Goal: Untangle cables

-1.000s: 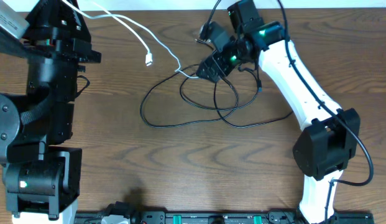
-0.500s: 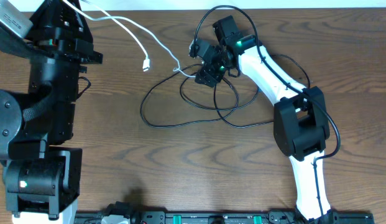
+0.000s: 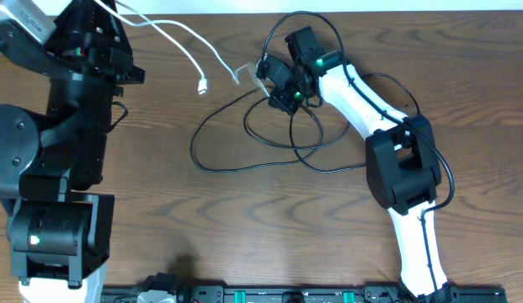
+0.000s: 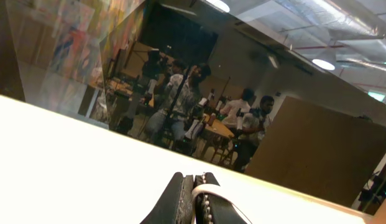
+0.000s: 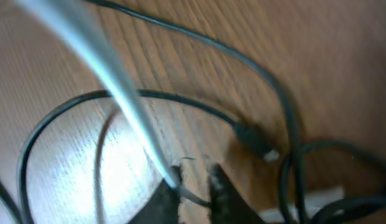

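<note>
A white cable (image 3: 181, 42) runs from the top left across the wooden table (image 3: 244, 227), with one plug (image 3: 202, 85) hanging free. Its other strand reaches toward the black cables (image 3: 244, 162), which lie in overlapping loops at the table's middle. My left gripper (image 3: 105, 10) is raised at the far left and is shut on the white cable (image 4: 208, 185). My right gripper (image 3: 265, 77) sits at the upper edge of the tangle. In the right wrist view its jaws (image 5: 194, 180) are closed narrowly on the white cable (image 5: 127, 106), just above the wood. A black cable (image 5: 242, 62) and a small plug (image 5: 256, 141) lie just beyond.
The left arm's bulky black body (image 3: 67, 151) fills the table's left side. The right arm (image 3: 404, 168) rises from the front right, folded over the tangle's right side. A rail with equipment (image 3: 269, 295) lines the front edge. The left wrist view faces up into the room.
My right gripper has gone from wide open to closed on the white cable, and its arm has folded in leftward. The white cable's free plug hangs about where it did before.
</note>
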Available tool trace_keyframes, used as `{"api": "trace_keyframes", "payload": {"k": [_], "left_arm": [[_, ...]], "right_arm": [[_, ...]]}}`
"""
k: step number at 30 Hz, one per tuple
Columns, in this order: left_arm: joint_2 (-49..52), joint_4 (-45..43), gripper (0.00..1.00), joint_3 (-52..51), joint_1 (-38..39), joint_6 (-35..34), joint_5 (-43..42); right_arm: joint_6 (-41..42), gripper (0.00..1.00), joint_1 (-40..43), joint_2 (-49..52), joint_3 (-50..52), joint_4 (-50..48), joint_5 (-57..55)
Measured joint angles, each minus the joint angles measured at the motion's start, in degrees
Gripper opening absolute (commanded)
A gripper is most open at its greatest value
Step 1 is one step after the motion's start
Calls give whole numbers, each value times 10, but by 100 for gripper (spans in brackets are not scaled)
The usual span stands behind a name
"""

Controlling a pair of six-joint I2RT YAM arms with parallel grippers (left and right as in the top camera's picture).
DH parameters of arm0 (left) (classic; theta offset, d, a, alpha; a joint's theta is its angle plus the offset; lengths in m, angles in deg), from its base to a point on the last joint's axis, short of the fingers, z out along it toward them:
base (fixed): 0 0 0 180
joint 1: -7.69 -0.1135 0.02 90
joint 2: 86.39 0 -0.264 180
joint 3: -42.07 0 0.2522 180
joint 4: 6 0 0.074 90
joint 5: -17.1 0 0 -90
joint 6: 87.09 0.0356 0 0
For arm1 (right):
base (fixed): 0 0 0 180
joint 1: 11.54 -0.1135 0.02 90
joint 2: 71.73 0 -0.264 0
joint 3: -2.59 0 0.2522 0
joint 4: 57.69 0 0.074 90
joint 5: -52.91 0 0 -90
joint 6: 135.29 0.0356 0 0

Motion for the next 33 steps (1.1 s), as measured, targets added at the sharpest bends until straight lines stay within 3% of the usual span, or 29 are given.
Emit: {"api": "trace_keyframes", "payload": {"k": [11,16,20,23,28,33], "left_arm": [[24,69,8,0,0,0,-1],[44,191,7,1,0,0,-10],[82,292,7,0,0,0,-10],[113,343,7,0,0,0,-12],[138,361,7,0,0,0,-20],[139,378,7,0,0,0,-26]], "right_arm": [[143,1,11,-94,1,125,8],[136,1,10,-123,1,162,52],[131,1,17,-147,1,162,97],[189,1,36,-167,1,153,101],[315,1,65,-167,12,54,146],[356,1,48,-166,19,43,208]]}}
